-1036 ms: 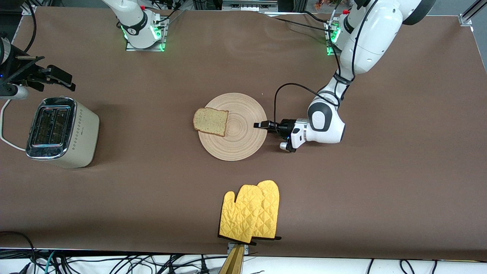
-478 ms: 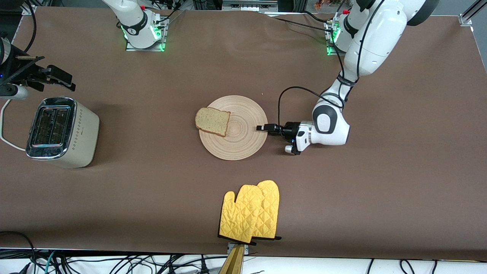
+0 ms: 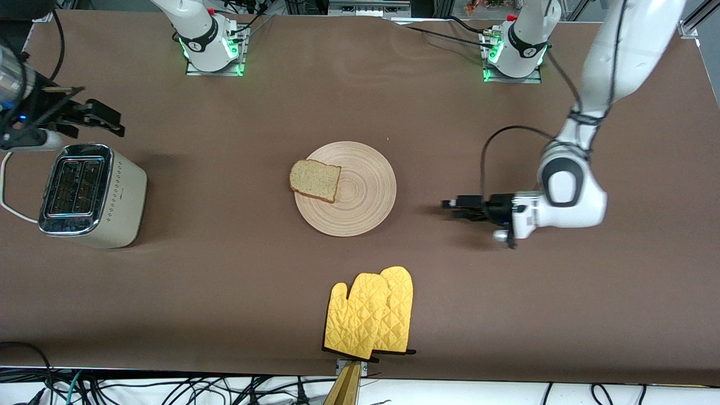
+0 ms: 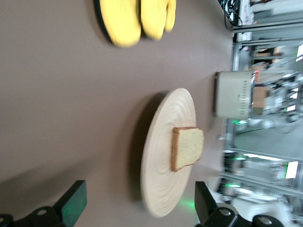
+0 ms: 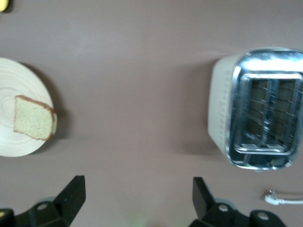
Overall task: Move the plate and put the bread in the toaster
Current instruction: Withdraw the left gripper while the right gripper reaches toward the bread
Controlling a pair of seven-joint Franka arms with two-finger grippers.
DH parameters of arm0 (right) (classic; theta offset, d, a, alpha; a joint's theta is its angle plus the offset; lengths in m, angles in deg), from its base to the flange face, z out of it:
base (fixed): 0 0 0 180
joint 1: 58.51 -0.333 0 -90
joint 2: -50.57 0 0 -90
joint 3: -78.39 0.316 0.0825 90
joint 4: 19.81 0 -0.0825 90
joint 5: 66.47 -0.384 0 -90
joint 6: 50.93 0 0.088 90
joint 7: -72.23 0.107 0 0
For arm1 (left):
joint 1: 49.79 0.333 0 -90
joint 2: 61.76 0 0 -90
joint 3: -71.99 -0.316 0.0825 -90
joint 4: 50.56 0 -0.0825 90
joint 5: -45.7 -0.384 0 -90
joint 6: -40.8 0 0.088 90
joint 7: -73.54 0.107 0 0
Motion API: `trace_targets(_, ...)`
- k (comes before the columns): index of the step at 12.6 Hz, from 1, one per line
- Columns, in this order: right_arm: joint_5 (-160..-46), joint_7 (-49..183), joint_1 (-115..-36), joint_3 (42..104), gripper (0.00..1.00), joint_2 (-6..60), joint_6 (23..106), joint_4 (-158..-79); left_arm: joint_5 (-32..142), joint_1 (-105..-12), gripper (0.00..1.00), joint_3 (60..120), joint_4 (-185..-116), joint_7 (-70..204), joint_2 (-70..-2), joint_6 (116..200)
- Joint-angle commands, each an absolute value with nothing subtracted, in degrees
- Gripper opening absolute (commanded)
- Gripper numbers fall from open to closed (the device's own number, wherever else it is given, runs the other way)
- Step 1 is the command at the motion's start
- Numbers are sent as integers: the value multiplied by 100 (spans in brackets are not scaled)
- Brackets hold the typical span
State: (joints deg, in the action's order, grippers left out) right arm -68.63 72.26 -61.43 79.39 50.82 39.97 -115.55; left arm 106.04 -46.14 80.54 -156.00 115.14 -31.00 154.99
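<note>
Since a second ago, the left gripper (image 3: 450, 207) has let go of the plate's (image 3: 360, 202) rim and pulled away toward its own arm's end of the counter (image 3: 225, 281); its fingers now stand wide apart and empty, well clear of the plate. Brown matte covering spreads over the whole counter, with cables trailing along the edge nearest the front camera. A pair of yellow oven mitts (image 3: 371, 314) lies near that edge. Mid-counter rests the round, ring-grooved wooden plate, with the speckled bread (image 3: 315, 180) overhanging its rim on the toaster's side. At the right arm's end stands the cream toaster (image 3: 90, 194), chrome top up, slots empty. Beside it the right gripper (image 3: 98, 118) waits, spread open, holding nothing.
</note>
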Motion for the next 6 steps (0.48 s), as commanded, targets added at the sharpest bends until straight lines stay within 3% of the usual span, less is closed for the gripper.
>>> trace_targets(1,-6920,7284,-6308,8050,100,4882,4012,-11447,9286,-4425,100,7466,-16156,11529,-4755,15567)
trace_targets(3,-6928,7205,-6430,8068,100,4479,4117,-11360,8895,-4425,100,7042,-16305,11521,-5513,15576)
trace_targets(6,-7461,7292,-6615,8068,100,3828,4162,-11377,7784,-4434,100,6883,-16518,11363,-6428,15637)
